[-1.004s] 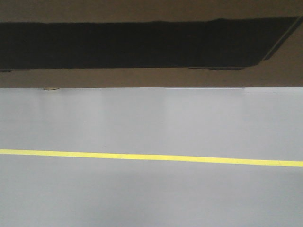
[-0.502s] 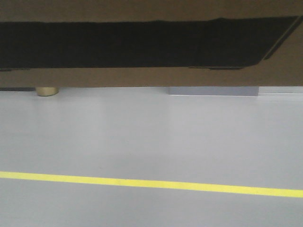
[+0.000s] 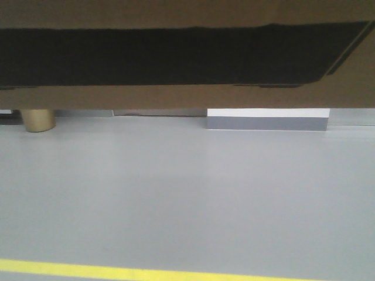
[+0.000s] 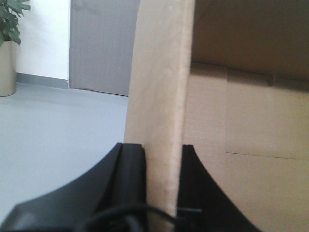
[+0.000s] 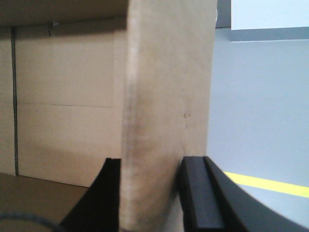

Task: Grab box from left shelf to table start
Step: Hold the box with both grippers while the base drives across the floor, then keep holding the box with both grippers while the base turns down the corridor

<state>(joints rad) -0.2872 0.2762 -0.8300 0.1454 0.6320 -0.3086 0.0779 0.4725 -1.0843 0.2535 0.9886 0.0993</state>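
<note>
Clamping one cardboard wall each between their jaws, left gripper (image 4: 161, 181) and right gripper (image 5: 150, 193) share the box (image 3: 176, 55), apparently to carry it level.

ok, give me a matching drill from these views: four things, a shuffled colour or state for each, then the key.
Column A
1. box
2. floor line
3. plant
4. left tool

Column B
a. yellow
b. green
c. shut on a cardboard wall
d. brown with a black panel

Pairs: 1-d, 2-a, 3-b, 4-c
</note>
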